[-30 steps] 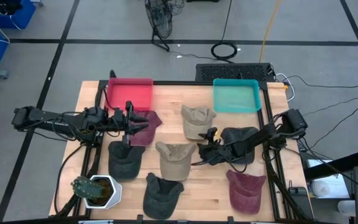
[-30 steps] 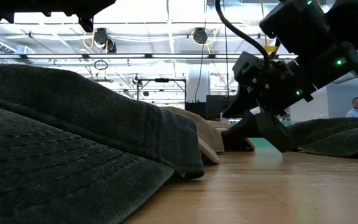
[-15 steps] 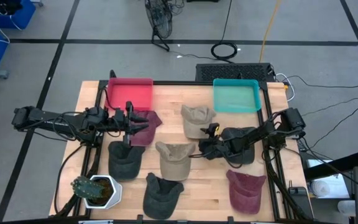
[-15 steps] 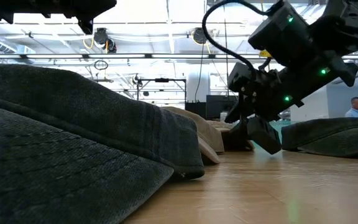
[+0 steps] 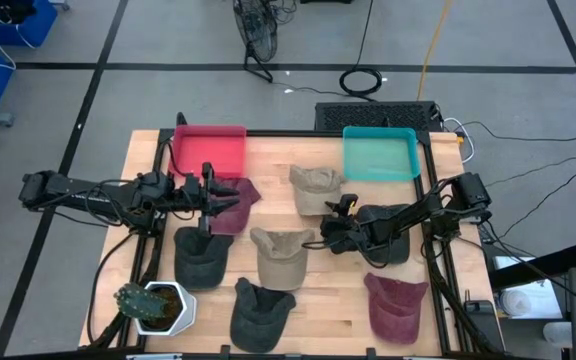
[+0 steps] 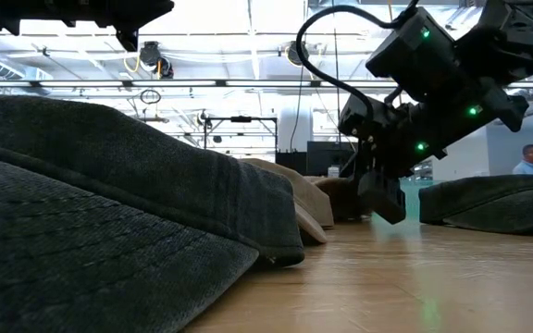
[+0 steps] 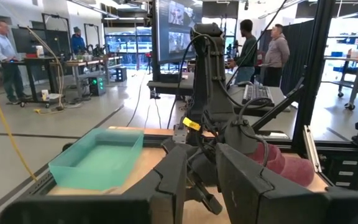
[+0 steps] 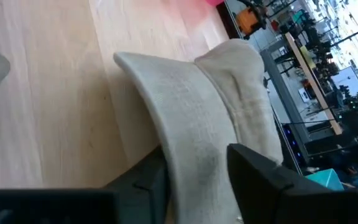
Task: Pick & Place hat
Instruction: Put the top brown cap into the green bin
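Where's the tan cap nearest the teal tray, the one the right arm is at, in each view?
High view: tan cap mid-table, toward the left arm from the teal tray, at the right gripper.
Low view: probably the shaded hump beside that gripper.
Left wrist view: not visible.
Right wrist view: fills the middle.
Shared landmark: the teal tray.

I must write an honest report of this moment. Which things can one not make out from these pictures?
- Left gripper, high view: it sits over the maroon hat, but the arm covers any contact.
- Right gripper, right wrist view: its fingers flank the beige hat's brim; whether the grip is firm is unclear.
- Low view: the near dark hat hides most of the table.
- Potted plant, high view: too small for detail.
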You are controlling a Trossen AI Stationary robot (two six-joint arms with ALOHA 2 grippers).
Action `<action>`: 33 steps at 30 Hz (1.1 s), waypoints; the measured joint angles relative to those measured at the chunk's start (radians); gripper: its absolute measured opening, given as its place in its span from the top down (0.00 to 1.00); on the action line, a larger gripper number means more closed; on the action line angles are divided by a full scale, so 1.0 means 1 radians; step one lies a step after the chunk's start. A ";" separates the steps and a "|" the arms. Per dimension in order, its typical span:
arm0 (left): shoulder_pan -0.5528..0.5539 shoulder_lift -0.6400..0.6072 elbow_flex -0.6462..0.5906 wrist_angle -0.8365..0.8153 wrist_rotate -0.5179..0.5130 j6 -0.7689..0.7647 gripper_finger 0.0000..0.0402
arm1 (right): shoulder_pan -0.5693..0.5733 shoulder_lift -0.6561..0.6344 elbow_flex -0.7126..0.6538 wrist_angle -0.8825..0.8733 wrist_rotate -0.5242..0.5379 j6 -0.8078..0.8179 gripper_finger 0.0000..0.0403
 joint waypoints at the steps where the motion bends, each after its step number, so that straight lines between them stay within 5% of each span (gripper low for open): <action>1: 0.000 0.000 0.000 0.000 0.000 0.000 0.78 | 0.000 0.000 0.000 0.001 0.000 -0.003 0.72; 7: 0.000 0.000 0.000 0.000 0.000 0.000 0.78 | 0.004 -0.002 0.000 0.020 0.059 -0.052 0.96; 17: 0.000 0.000 0.000 -0.002 -0.001 0.000 0.78 | 0.041 -0.068 -0.001 0.248 0.173 -0.370 0.98; 24: 0.000 0.000 0.000 -0.002 0.000 0.000 0.78 | 0.027 -0.281 -0.001 0.315 0.222 -0.614 0.99; 33: 0.000 0.000 0.000 -0.002 0.000 0.000 0.78 | 0.034 -0.582 -0.003 0.242 0.441 -0.919 0.99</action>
